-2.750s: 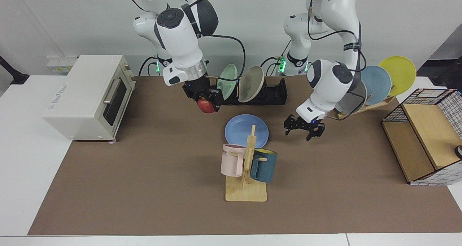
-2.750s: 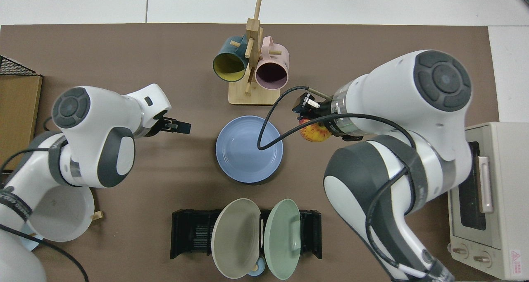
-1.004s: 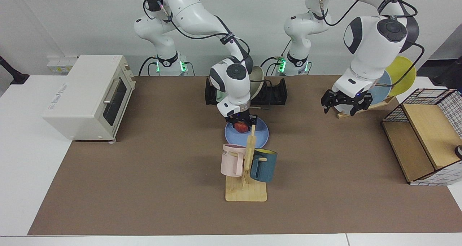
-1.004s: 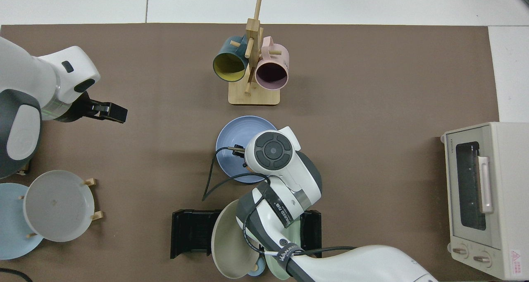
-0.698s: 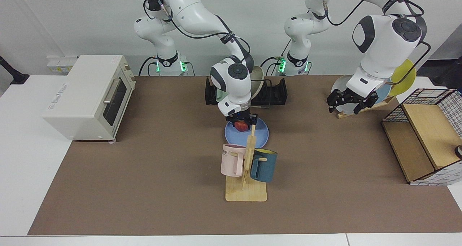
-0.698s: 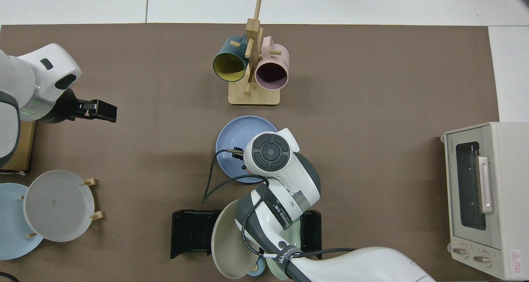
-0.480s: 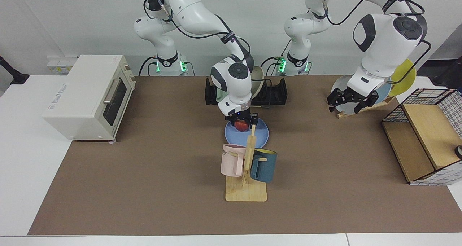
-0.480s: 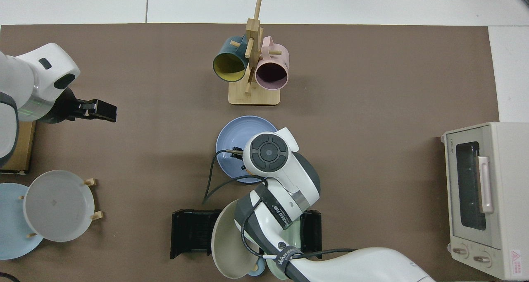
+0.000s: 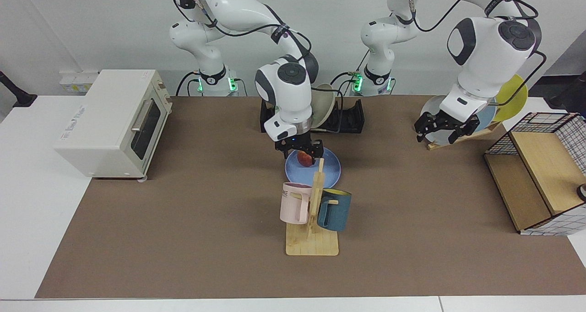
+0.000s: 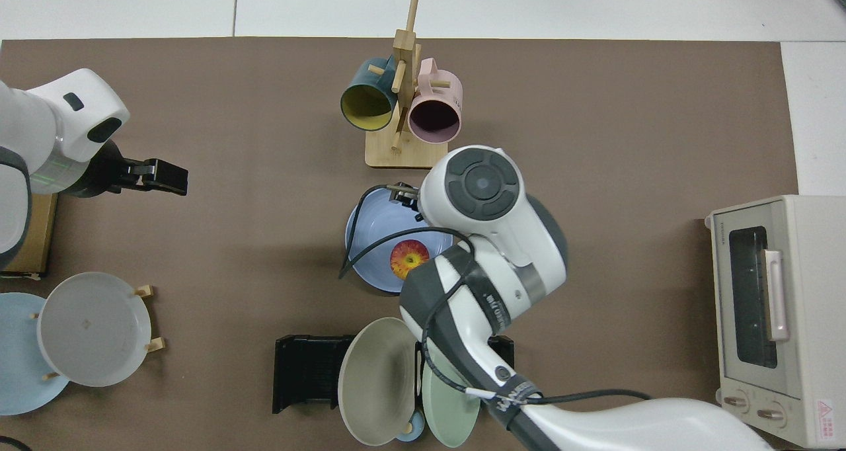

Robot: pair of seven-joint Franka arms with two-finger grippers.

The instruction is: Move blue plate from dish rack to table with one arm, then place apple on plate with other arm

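Observation:
The blue plate [image 9: 330, 171] [image 10: 370, 236] lies flat on the brown mat of the table [image 9: 183, 234], in front of the black dish rack [image 9: 350, 116] [image 10: 305, 371]. The red apple [image 9: 303, 158] [image 10: 408, 259] rests on the plate, free of any finger. My right gripper [image 9: 300, 150] hangs open just above the apple, its fingers spread to either side; in the top view the apple shows beside the wrist. My left gripper [image 9: 440, 128] [image 10: 162, 176] waits open over the mat near the wooden plate stand, holding nothing.
A beige plate [image 10: 377, 381] and a green plate [image 10: 449, 398] stand in the dish rack. The mug tree [image 9: 313, 211] stands just in front of the blue plate. A toaster oven [image 9: 114, 120] sits at one end, the wooden plate stand [image 9: 476, 120] and a wire-and-wood box [image 9: 540, 174] at the other.
The right gripper carried the apple down onto the blue plate, opened, and has now risen off it. The left arm drew back toward the plate stand and stays there.

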